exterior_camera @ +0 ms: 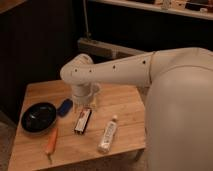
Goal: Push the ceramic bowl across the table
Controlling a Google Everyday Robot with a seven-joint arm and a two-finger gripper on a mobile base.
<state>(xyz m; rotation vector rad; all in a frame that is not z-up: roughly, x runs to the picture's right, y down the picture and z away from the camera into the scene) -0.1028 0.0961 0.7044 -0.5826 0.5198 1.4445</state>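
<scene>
The ceramic bowl (38, 117), shallow, round and glossy black, sits on the left side of the light tan wood table (125, 102). My white arm reaches in from the right over the middle of the table. My gripper (83, 101) hangs below the wrist, just right of the bowl and apart from it, above the far end of a dark packet. A small blue object lies between the gripper and the bowl.
A small blue object (64, 107) lies right beside the bowl. A dark flat packet (83, 120), a white bottle (108, 134) on its side and an orange carrot (51, 142) lie toward the table's front. Dark shelving stands behind the table.
</scene>
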